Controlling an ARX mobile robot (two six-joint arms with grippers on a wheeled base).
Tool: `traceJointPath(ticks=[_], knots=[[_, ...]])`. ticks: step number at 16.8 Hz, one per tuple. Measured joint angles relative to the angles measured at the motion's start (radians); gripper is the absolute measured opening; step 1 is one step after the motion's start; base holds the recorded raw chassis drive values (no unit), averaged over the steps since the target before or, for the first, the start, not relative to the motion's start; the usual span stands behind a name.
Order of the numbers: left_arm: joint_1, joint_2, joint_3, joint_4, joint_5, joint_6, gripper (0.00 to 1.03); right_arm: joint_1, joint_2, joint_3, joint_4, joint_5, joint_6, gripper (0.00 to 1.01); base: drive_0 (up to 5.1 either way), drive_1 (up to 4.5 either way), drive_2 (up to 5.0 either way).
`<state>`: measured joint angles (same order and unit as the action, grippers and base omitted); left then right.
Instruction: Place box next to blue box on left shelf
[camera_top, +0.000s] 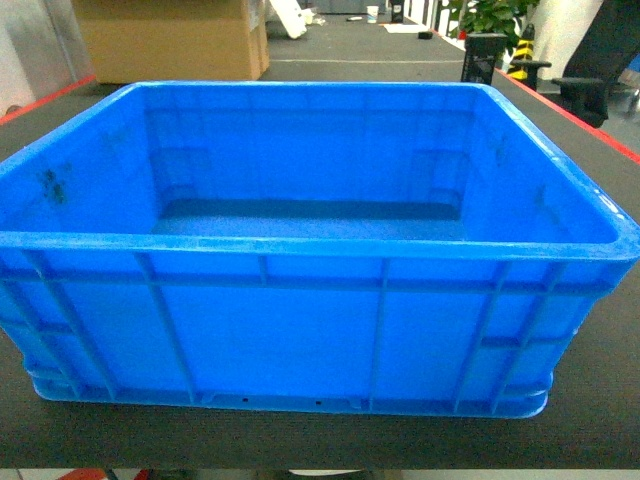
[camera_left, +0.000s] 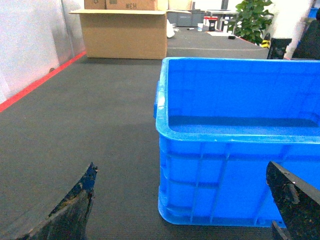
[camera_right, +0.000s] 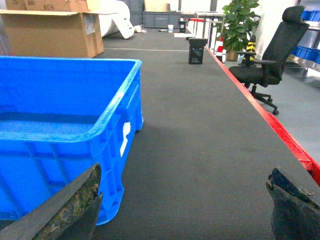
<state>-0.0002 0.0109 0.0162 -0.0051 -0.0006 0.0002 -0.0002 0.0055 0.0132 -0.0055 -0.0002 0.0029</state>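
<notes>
1. Crate (camera_top: 300, 300) position: the big blue box sits squarely in the middle of the dark worktop (camera_top: 590, 400), straight ahead in the head view, upright and empty. A shelf with more blue boxes shows far off at the right edge of the right wrist view.
2. Left hand (camera_left: 182, 205): spread wide and holding nothing, low on the worktop by the crate's left front corner; one finger (camera_left: 70, 210) stands clear of the wall.
3. Right hand (camera_right: 185, 205): likewise released and empty, beside the crate's right end, where a handle slot (camera_right: 125, 139) shows pale.
4. Handling: the crate looks stiff, light for its bulk, and smooth enough to slip; it likely needs both hands, one under each end rim.
5. Make: moulded glossy plastic, thick rolled rim, upright ribs outside. The worktop is matt, finely ribbed, edged in red. A cardboard carton (camera_left: 125, 32) stands well behind.
</notes>
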Motion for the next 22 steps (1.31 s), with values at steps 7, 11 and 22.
traceJointPath(ticks=[7,11,22], knots=[[0.0,0.0,0.0,0.0,0.0,0.0,0.98,0.0,0.0,0.0,0.0,0.0,0.0,0.98,0.0,0.0,0.0],[0.0,0.0,0.0,0.0,0.0,0.0,0.98,0.0,0.0,0.0,0.0,0.0,0.0,0.98,0.0,0.0,0.0],[0.0,0.0,0.0,0.0,0.0,0.0,0.98,0.0,0.0,0.0,0.0,0.0,0.0,0.98,0.0,0.0,0.0]])
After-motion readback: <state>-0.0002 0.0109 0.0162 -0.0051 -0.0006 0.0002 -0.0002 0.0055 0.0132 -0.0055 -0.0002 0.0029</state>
